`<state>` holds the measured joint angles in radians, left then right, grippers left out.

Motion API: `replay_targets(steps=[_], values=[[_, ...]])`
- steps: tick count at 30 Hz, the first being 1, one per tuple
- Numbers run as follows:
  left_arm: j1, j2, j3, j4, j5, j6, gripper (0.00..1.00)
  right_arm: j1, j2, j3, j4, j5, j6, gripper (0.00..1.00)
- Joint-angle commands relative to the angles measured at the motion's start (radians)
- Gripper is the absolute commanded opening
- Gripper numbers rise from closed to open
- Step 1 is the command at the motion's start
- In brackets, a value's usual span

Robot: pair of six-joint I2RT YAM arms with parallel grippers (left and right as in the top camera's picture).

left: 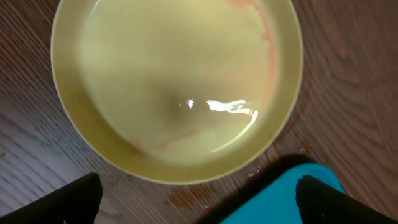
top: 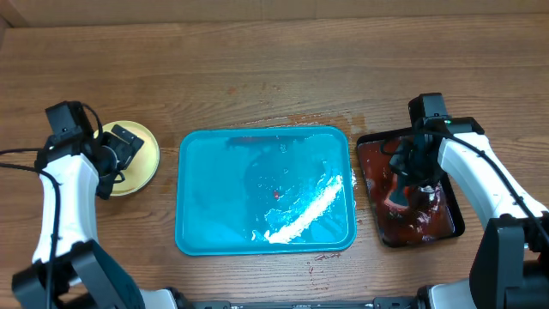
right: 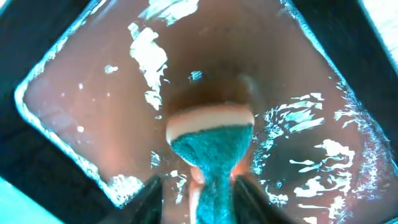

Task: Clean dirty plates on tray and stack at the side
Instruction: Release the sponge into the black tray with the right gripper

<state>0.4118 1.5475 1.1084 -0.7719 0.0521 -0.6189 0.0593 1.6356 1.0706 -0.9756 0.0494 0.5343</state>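
Holds the left gripper (left: 199,198) spread wide and empty, just above the pale yellow-green plate (left: 177,87). Finds that plate on the wooden table (top: 257,51), left of the turquoise tray (top: 214,197), with faint red streaks showing. Looks light, stiff, wet and probably slick; best pinched at the raised rim, not the glossy centre. Poises the right gripper (right: 199,193) about a green sponge (right: 211,149) over the dark tray (top: 455,227) of reddish liquid; cannot tell whether clamped or loosed.

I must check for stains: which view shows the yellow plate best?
Left wrist view: the plate fills it, faint red streaks visible. Overhead, the left gripper partly covers it. The right wrist view misses it.
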Motion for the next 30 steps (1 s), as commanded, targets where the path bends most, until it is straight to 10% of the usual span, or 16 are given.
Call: replay_targets(steps=[1, 12, 15, 30], values=[[-0.011, -0.072, 0.026, -0.011, 0.004, 0.039, 1.00, -0.005, -0.014, -0.003, 0.005, 0.001, -0.016, 0.49], [-0.100, -0.377, 0.099, -0.067, 0.000, 0.296, 0.98, -0.003, -0.017, 0.133, -0.024, 0.000, -0.109, 0.60], [-0.152, -0.470, 0.121, -0.086, -0.001, 0.414, 0.99, -0.002, -0.026, 0.210, -0.037, -0.003, -0.177, 1.00], [-0.265, -0.830, 0.312, -0.198, 0.001, 0.778, 1.00, 0.058, -0.294, 0.541, -0.038, 0.001, -0.514, 1.00]])
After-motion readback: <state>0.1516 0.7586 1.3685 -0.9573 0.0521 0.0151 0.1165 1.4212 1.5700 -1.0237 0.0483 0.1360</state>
